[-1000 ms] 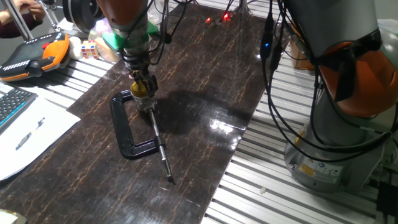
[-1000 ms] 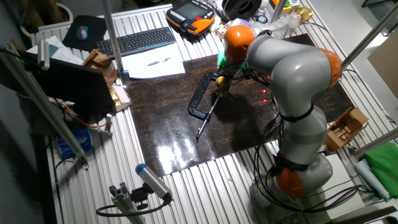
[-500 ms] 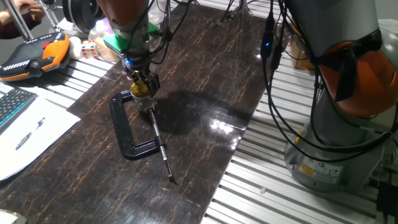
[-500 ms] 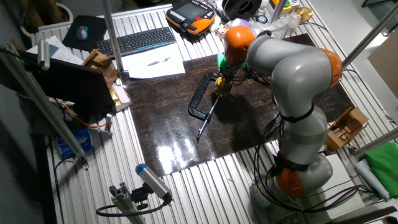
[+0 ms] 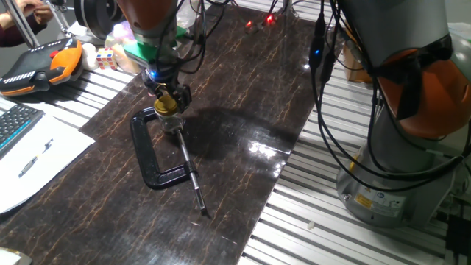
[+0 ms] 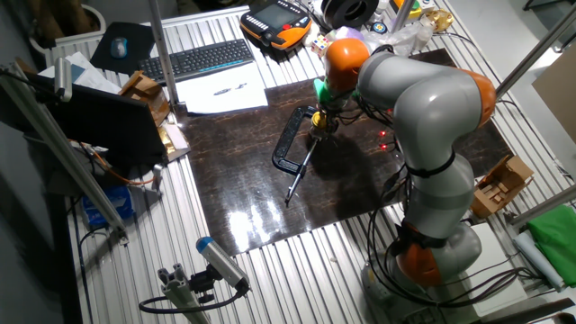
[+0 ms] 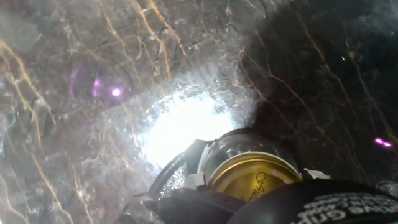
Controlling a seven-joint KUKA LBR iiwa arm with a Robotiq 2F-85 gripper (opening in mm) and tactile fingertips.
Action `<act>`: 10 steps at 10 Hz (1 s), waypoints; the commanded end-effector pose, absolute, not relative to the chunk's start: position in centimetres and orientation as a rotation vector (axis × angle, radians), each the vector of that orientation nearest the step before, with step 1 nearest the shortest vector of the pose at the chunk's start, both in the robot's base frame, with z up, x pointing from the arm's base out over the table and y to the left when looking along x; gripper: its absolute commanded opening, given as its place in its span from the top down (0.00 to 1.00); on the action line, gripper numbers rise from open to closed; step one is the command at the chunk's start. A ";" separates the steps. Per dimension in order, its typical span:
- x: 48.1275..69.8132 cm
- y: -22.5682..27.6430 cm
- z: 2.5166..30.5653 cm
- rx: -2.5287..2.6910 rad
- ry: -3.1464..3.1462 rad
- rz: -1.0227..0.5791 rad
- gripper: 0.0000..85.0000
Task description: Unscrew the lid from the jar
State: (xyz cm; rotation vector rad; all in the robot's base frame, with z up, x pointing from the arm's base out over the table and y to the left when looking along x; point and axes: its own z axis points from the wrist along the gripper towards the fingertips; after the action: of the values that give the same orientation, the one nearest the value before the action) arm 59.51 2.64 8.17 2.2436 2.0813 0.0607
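The small clear glass jar (image 5: 174, 122) stands on the dark marbled table (image 5: 243, 96), right beside the screw end of a black C-clamp (image 5: 149, 153). Its gold-yellow lid (image 5: 168, 106) sits on top. My gripper (image 5: 168, 99) comes straight down onto it, and the fingers are open around the lid's rim. In the hand view the lid (image 7: 252, 178) shows at the bottom with the jar's glass shoulder (image 7: 244, 144) around it, and a black finger (image 7: 323, 205) covers its lower right. In the other fixed view my gripper (image 6: 321, 127) partly hides the jar.
The C-clamp's long screw (image 5: 191, 179) runs toward the table's front; the clamp also shows in the other fixed view (image 6: 288, 148). An orange teach pendant (image 5: 40, 65), a keyboard (image 6: 202, 59) and papers (image 5: 29, 162) lie left of the table. The arm's base (image 5: 401, 147) stands at the right.
The hand has turned about its vertical axis while staying over the jar. The jar and clamp have not shifted.
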 end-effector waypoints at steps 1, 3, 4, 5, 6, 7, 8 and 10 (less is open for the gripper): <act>59.5 2.6 8.1 2.205 2.119 0.061 0.30; 59.5 2.7 8.1 2.140 2.180 0.058 0.39; 59.5 2.7 8.1 2.106 2.206 0.066 0.39; 59.5 2.6 8.0 2.094 2.214 0.071 0.38; 59.5 2.7 8.0 2.089 2.219 0.079 0.37; 59.6 2.7 8.0 2.091 2.220 0.086 0.26; 59.6 2.7 7.9 2.100 2.210 0.088 0.05; 59.6 2.7 7.9 2.111 2.197 0.092 0.00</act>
State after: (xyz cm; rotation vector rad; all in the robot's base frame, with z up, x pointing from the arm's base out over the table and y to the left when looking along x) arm 59.51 2.71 7.75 2.1115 2.1985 0.0902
